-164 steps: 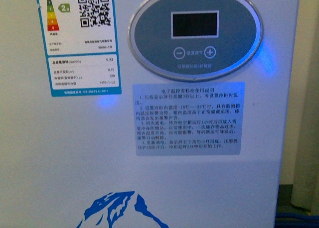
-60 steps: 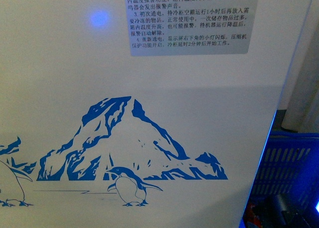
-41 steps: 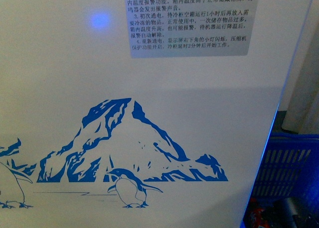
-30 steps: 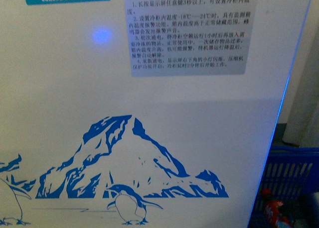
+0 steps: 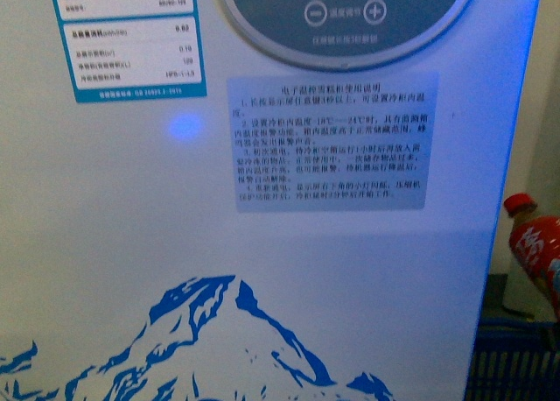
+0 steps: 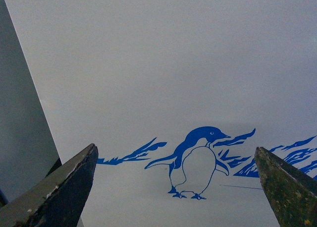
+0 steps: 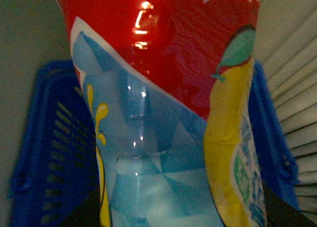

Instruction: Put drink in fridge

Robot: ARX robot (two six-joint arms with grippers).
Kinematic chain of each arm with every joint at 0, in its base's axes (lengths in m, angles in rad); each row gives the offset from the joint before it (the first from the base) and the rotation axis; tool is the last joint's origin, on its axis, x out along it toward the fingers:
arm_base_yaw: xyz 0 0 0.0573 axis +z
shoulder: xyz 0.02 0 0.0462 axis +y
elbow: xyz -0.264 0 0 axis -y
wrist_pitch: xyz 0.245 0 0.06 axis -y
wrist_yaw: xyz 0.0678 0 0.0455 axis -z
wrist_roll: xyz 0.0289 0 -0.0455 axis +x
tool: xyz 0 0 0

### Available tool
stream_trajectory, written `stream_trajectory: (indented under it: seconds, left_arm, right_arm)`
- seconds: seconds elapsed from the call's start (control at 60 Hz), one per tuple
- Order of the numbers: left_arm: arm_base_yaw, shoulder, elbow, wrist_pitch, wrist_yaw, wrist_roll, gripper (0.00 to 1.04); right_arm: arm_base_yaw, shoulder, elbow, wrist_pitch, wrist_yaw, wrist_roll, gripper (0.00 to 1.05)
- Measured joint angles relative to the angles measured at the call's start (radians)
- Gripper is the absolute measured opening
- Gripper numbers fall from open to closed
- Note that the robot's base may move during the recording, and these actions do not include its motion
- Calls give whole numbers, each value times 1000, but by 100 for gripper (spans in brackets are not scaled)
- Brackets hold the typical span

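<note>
The fridge [image 5: 131, 243] fills the front view: white front, grey oval control panel, text sticker, blue mountain picture at the bottom. The drink [image 5: 535, 243], with red cap and red label with white characters, shows upright at the right edge, beside the fridge's right corner. In the right wrist view the drink [image 7: 163, 113] fills the frame, with a red, blue and yellow label; my right gripper [image 7: 183, 222] is shut on it. My left gripper [image 6: 176, 192] is open and empty, its fingers [image 6: 64, 187] wide apart, facing the fridge's penguin picture [image 6: 195, 162].
A blue plastic mesh basket [image 5: 516, 366] stands on the floor to the right of the fridge, below the drink; it also shows behind the drink in the right wrist view [image 7: 44, 147]. A white ribbed surface [image 7: 292, 103] lies beside it. A grey panel [image 6: 20, 118] flanks the fridge.
The front view has risen from the penguin picture up to the control panel. The drink has come up from the blue basket and now stands high at the right edge.
</note>
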Motion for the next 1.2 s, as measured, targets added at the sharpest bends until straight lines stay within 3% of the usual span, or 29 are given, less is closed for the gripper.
stream_trajectory:
  seconds: [0.167,0.333,0.55,0.717,0.9,1.2]
  left_arm:
    - [0,0,0,0,0,0,97]
    - [0,0,0,0,0,0,97]
    - [0,0,0,0,0,0,97]
    - [0,0,0,0,0,0,97]
    - [0,0,0,0,0,0,97]
    - [0,0,0,0,0,0,97]
  right_arm:
    - [19,-332,-83,-121,38,32,43]
    - [113,-778,-168,-258,183,84,43]
    - [332,-1160,-264,-407,417,159,43]
    - [540,-1338,-333,-499,673,195,43]
    - [677,-1390,-407,-441,896,178,43]
    - [705,-1389,-446,-436,927,174,43]
